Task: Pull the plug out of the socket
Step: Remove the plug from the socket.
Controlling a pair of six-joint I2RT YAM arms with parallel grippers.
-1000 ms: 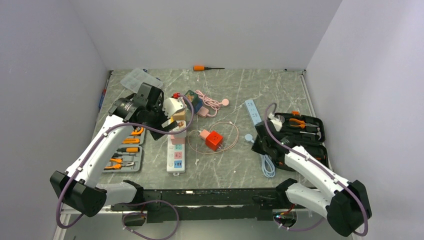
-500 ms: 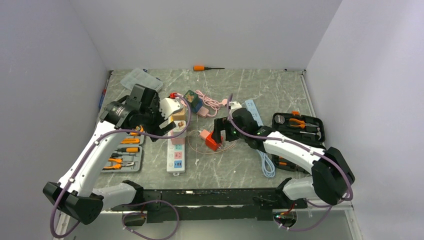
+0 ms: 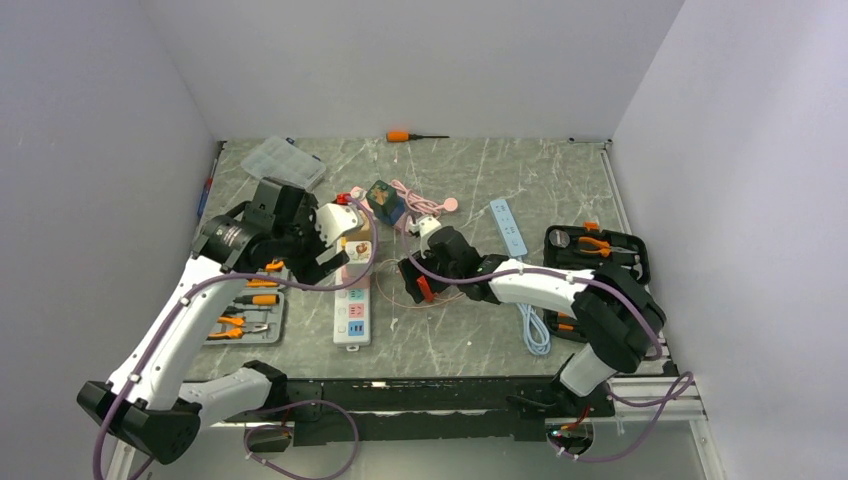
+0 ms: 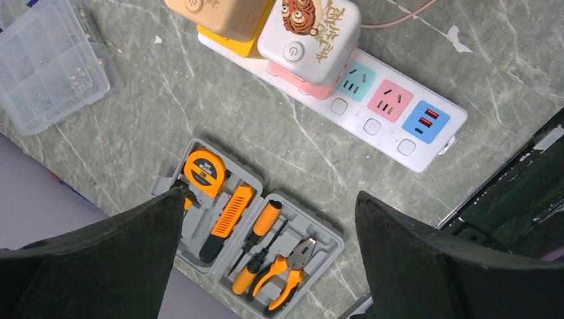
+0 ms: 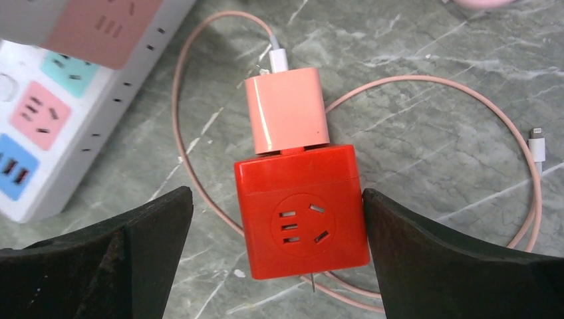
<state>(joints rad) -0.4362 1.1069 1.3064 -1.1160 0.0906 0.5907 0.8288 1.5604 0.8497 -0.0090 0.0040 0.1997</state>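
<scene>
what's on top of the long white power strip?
A beige blocky adapter and a white blocky adapter with a cartoon print sit side by side on the long white power strip. Its teal, pink and blue panels are bare; outlets beneath the adapters are covered.

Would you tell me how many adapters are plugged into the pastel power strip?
2. A beige adapter at the left wrist view's top edge, and a white cartoon-printed adapter beside it, by the teal outlet. The power strip runs out of frame there, so more may be hidden.
</scene>
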